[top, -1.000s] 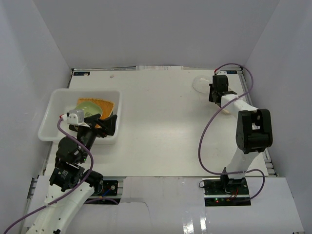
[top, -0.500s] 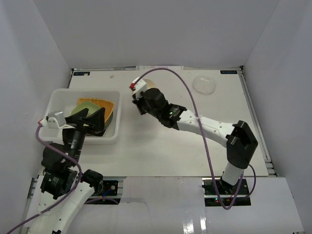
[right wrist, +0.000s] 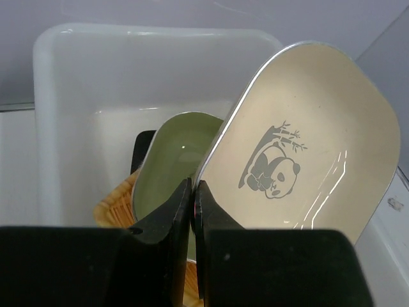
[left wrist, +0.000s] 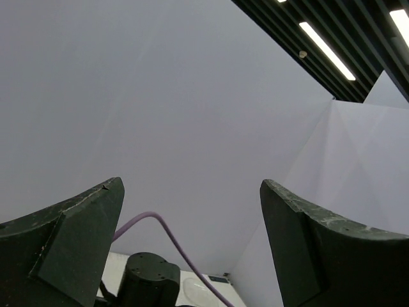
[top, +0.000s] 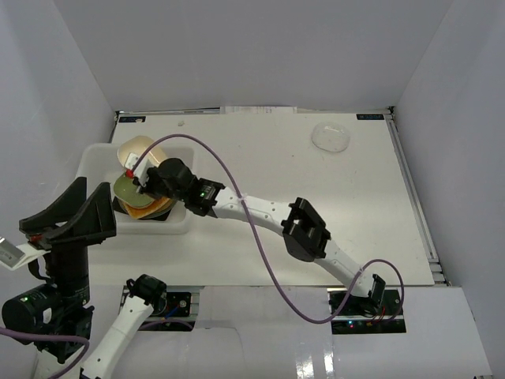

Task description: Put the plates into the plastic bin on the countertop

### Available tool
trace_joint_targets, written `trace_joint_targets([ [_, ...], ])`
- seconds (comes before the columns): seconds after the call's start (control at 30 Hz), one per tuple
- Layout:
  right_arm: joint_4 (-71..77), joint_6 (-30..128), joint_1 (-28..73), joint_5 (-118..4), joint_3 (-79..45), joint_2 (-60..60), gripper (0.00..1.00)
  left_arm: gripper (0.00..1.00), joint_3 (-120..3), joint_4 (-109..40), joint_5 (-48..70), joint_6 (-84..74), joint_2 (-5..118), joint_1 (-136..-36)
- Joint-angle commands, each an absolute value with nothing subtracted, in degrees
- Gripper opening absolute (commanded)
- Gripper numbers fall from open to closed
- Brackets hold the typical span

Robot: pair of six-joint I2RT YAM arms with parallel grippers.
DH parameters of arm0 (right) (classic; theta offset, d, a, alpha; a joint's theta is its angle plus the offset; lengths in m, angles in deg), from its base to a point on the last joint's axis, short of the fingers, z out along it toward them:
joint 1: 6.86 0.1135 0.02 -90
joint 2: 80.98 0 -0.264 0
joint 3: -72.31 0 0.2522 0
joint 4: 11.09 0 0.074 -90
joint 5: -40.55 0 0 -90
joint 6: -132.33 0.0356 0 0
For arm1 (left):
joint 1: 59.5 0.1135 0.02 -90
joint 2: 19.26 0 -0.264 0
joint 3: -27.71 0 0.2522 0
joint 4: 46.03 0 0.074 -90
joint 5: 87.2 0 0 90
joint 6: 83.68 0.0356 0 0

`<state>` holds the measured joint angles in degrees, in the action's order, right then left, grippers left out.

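The cream plate (right wrist: 300, 147) with a panda on it stands tilted on its edge over the plastic bin (right wrist: 96, 83). The right pincer (right wrist: 193, 192) is pinched tight on the plate's lower rim. Just under it in the bin lie a green plate (right wrist: 169, 160) and an orange woven plate (right wrist: 112, 201). A dark plate (right wrist: 144, 144) peeks out behind them. Past the pile, toward 12 o'clock, the bin's white floor is bare up to its far wall.

Seen from above, the bin sits at 9 o'clock on the table (top: 355, 189), close to the left edge. The right arm (top: 308, 229) reaches all the way across the table to it. A clear plate (top: 331, 136) lies at 1 o'clock near the far edge, well apart from the bin. A wide stretch of white table lies between them.

The left pincer (top: 79, 213) is lifted high at 8 o'clock. Its fingers (left wrist: 70, 236) are spread wide, hold nothing and point up at the wall.
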<state>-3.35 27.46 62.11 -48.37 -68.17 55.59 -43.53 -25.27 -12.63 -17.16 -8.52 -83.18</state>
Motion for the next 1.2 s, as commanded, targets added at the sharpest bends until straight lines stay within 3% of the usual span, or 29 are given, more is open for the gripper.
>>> trace_joint_targets([
  [0.0,-5.41,23.00,64.50,-47.26,-75.74,58.93,0.08,0.98,-44.50,-20.94,-12.76,-16.71,-7.05,-82.88],
  [0.07,-7.43,23.00,64.95,-46.21,-75.49,60.52,0.10,0.98,-43.98,-20.41,-12.67,-16.88,-7.22,-82.79],
  [0.17,-7.61,23.26,65.12,-43.04,-74.96,60.17,0.42,0.98,-43.10,-20.06,-12.50,-17.06,-7.40,-82.88],
  [0.2,-9.27,23.17,65.30,-42.51,-70.70,58.78,0.58,0.98,-42.83,-19.88,-12.50,-16.97,-7.49,-82.88],
  [0.27,-15.92,23.96,65.39,-42.24,-64.35,52.81,0.68,0.98,-42.13,-20.05,-13.37,-16.97,-7.57,-82.88],
  [0.4,-21.21,27.91,63.98,-42.07,-53.80,43.05,0.68,0.98,-40.99,-21.55,-13.90,-16.27,-7.14,-82.88],
  [0.47,-24.30,29.75,61.70,-41.98,-42.92,35.76,0.66,0.98,-40.11,-22.34,-13.64,-16.18,-6.61,-82.79],
  [0.67,-23.11,36.79,46.25,-36.89,-18.13,21.77,0.56,0.98,-31.94,-22.17,-10.66,-16.71,-5.91,-82.79],
  [0.77,-14.95,36.45,35.53,-31.18,-15.73,22.19,0.56,0.98,-26.93,-22.51,-9.86,-16.18,-5.56,-82.79],
  [0.9,-5.09,33.90,21.75,-30.73,-20.79,27.37,0.74,0.98,-24.20,-23.22,-6.97,-15.74,-4.33,-82.87],
  [1.03,2.56,45.42,11.71,-26.60,-26.17,33.44,0.76,0.98,-23.85,-23.04,-5.73,-15.56,-3.45,-82.79],
  [1.17,2.94,59.95,1.51,-38.10,-21.18,32.40,0.72,0.98,-23.93,-23.04,-5.29,-15.39,-2.83,-82.79],
])
